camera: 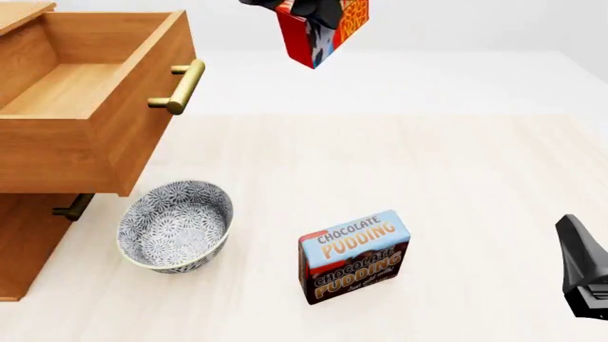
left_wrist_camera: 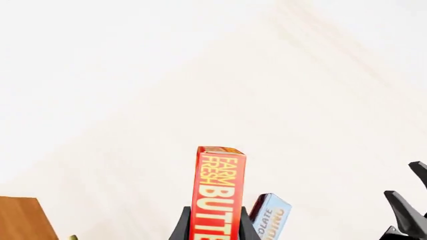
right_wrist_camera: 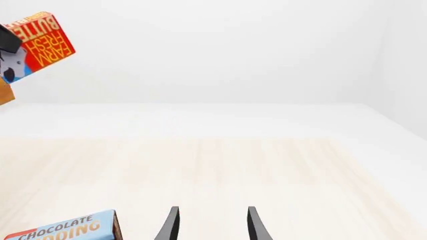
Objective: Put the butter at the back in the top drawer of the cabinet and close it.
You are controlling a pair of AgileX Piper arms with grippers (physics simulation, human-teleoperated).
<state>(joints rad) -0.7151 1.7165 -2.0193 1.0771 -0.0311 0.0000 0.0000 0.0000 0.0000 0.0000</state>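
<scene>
The butter (camera: 321, 34), a red box with yellow lettering, hangs high above the table, right of the cabinet (camera: 24, 235). My left gripper (camera: 309, 11) is shut on it; the wrist view shows the butter (left_wrist_camera: 217, 192) between both fingers (left_wrist_camera: 181, 227). The top drawer (camera: 90, 85) stands pulled out to the left of the butter, its light-wood inside bare and its brass handle (camera: 181, 87) facing the butter. My right gripper (right_wrist_camera: 210, 227) is open with nothing between its fingers, low at the front right of the table (camera: 582, 271).
A patterned bowl (camera: 176, 224) sits beside the cabinet, below the open drawer. The Chocolate Pudding box (camera: 354, 255) stands near the front middle of the table, also in the wrist views (left_wrist_camera: 270, 216) (right_wrist_camera: 67, 230). A lower drawer handle (camera: 71, 206) pokes out under the top drawer.
</scene>
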